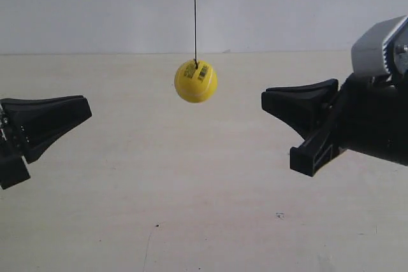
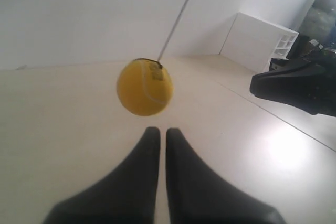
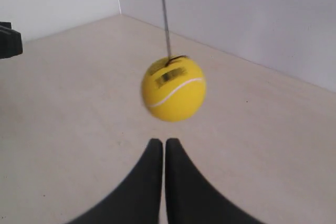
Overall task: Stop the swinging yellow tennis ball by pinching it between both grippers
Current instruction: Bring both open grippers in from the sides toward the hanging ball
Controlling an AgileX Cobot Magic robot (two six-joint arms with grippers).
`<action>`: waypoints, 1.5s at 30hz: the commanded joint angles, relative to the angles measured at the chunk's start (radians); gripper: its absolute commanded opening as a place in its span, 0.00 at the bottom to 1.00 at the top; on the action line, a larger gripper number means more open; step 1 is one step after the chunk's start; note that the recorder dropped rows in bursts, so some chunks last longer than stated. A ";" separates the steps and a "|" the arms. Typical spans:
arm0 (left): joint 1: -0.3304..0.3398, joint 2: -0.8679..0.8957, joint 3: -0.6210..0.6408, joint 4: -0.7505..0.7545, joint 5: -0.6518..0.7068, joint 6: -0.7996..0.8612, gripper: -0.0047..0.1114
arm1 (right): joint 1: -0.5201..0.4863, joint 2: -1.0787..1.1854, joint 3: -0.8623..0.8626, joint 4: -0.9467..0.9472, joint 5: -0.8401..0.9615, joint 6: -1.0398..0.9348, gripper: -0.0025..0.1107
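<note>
The yellow tennis ball (image 1: 196, 82) hangs from a thin black string (image 1: 195, 11) above the pale table, with a barcode sticker near its top. It sits between the two arms and touches neither. The arm at the exterior view's left ends in a black wedge gripper (image 1: 86, 107), well left of the ball and slightly lower. The gripper (image 1: 266, 101) of the arm at the exterior view's right is closer. In the left wrist view my left gripper (image 2: 163, 129) is shut, the ball (image 2: 145, 87) just beyond its tips. My right gripper (image 3: 161, 141) is shut too, the ball (image 3: 173, 88) ahead, slightly blurred.
A pale wooden tabletop (image 1: 204, 208) lies below, with a plain white wall (image 1: 95, 4) behind it. A white shelf unit (image 2: 260, 40) stands in the far corner in the left wrist view. The opposite gripper (image 2: 294, 85) shows there too.
</note>
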 commanded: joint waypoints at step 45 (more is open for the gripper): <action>-0.203 0.327 -0.117 -0.130 -0.055 0.393 0.08 | 0.003 0.203 -0.059 -0.068 -0.148 -0.169 0.02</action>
